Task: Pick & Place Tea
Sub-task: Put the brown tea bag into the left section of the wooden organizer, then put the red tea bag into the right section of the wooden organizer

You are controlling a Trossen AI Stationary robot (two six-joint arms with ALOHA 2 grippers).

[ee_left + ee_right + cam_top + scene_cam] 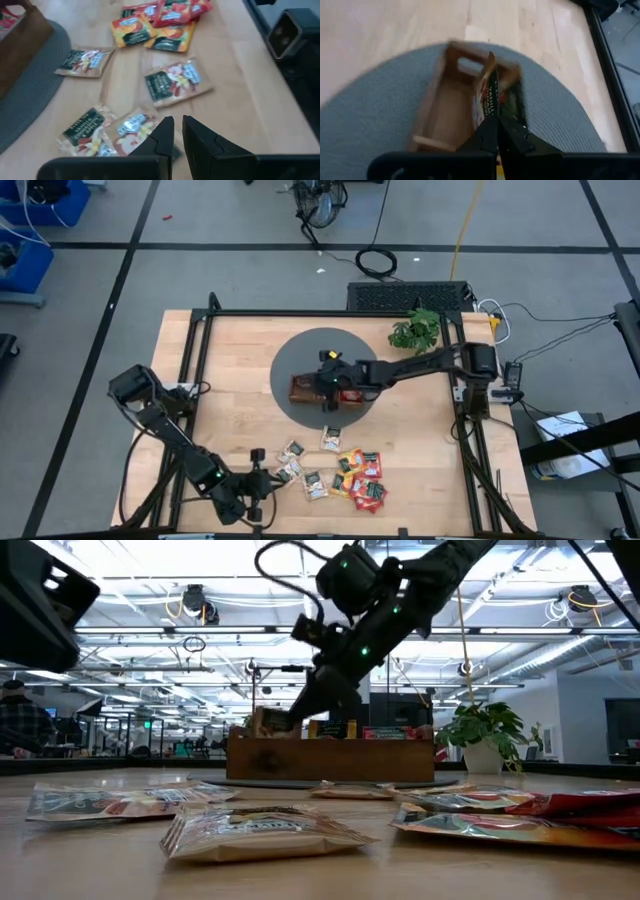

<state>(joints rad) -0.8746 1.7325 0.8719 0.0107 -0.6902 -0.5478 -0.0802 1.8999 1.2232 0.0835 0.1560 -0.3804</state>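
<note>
High view: right gripper (330,385) over the tray (302,390), clamped on a sachet (490,97).
Its fingers are closed on the sachet's edge, which hangs edge-on above the tray's compartments on the grey mat (290,360); other sachets seem to stand in the tray already. Loose sachets (350,473) lie on the counter (230,360) near the mat. Beside them waits the left gripper (258,498), nearly closed, holding nothing.

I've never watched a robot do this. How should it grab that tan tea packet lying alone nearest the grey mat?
Probably from straight above, pinching one free edge of the tan sachet. It lies flat on the table, apart from the others, so its edges are clear.
</note>
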